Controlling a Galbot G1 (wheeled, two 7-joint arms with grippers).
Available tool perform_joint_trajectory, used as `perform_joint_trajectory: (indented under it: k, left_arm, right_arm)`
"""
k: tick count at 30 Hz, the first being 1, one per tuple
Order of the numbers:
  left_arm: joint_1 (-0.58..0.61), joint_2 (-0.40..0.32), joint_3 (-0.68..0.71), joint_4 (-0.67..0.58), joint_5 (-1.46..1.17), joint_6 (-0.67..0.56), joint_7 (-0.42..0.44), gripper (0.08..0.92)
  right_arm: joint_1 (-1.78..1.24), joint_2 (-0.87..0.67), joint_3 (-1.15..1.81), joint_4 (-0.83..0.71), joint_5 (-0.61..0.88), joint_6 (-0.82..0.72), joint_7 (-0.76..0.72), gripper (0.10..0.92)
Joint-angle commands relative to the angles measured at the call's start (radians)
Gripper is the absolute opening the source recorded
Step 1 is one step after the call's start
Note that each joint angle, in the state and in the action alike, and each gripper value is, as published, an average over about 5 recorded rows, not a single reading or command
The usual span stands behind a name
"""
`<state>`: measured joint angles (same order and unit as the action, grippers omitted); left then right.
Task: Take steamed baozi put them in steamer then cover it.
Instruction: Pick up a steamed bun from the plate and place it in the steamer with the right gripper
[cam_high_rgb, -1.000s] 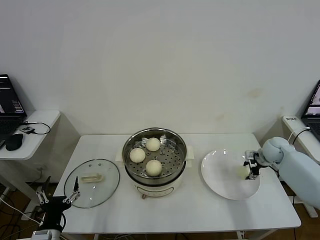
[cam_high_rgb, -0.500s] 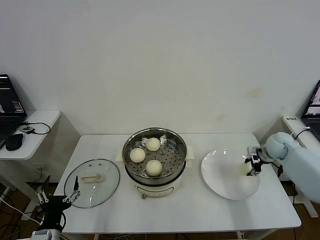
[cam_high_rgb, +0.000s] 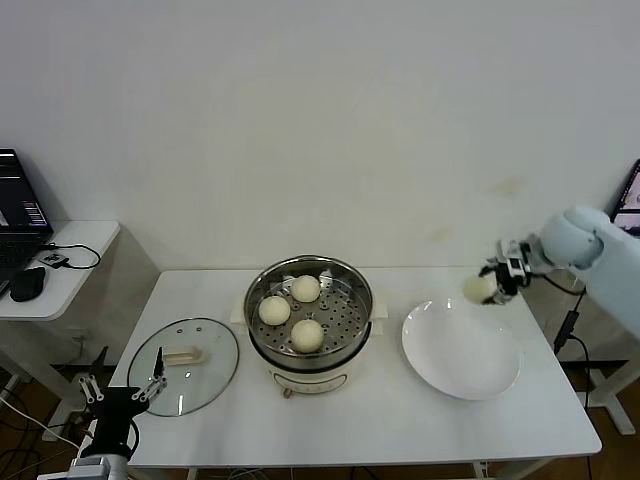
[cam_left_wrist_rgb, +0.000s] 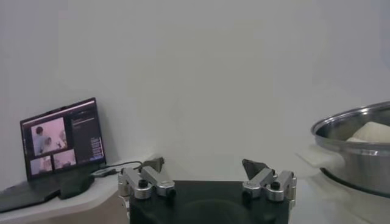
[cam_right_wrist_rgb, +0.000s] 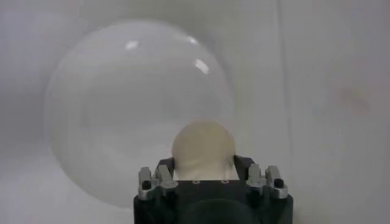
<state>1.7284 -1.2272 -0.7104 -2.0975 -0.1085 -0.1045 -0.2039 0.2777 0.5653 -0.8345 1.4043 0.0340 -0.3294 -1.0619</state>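
The right gripper was in the air above the far edge of the white plate, and its jaws were closed on the fourth baozi. In the right wrist view the bun sat between the two fingers, with the empty plate below it.

The steamer stood just beside the plate, on its left. Three baozi lay already on its perforated tray, and some free space remained on the side of the tray nearest the plate. The cover lay flat on the table, on the far side of the steamer from the plate. The left gripper waited near the cover, high at the table's edge, with its jaws wide open.

The main risk, I think, was the grip itself. The bun was soft and round, so a too strong squeeze could deform it, and a too weak one could let it slip during the carry to the steamer. A low path could also knock the bun against the steel rim. A release over the three buns could make it roll or stack, and then the cover might not sit flat.
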Motion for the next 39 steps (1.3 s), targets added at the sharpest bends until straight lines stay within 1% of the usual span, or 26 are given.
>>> perform_joint_trajectory:
  k: [1,8,12,17,26,32,39]
  left_arm:
    - [-0.003,-0.001,0.003,-0.002,-0.001,-0.001,-0.001,0.823]
    - [-0.005,-0.010,-0.010,-0.006,-0.004,0.000,-0.003,0.823]
    - [0.004,-0.009,-0.027,-0.007,-0.011,-0.003,-0.004,0.823]
    - [0.013,-0.010,-0.041,-0.003,-0.014,-0.014,-0.007,0.823]
    - [0.007,-0.023,-0.031,-0.011,-0.009,-0.016,-0.009,0.823]
    - [0.007,-0.024,-0.031,-0.012,-0.010,-0.015,-0.009,0.823]
    - [0.005,-0.023,-0.031,-0.009,-0.011,-0.016,-0.009,0.823]
  right_arm:
    - [0.403,0.157,-0.336,0.142,0.332,-0.151,0.081,0.628]
    - [0.361,0.333,-0.342,0.095,0.475,-0.244,0.156,0.636]
    - [0.303,0.413,-0.325,0.056,0.499,-0.285,0.186,0.636]
    - [0.229,0.465,-0.324,0.030,0.483,-0.314,0.209,0.636]
    - [0.116,0.493,-0.325,-0.005,0.431,-0.323,0.237,0.636]
    - [0.093,0.500,-0.317,-0.027,0.369,-0.316,0.236,0.636]
    - [0.088,0.503,-0.321,-0.037,0.332,-0.316,0.238,0.636]
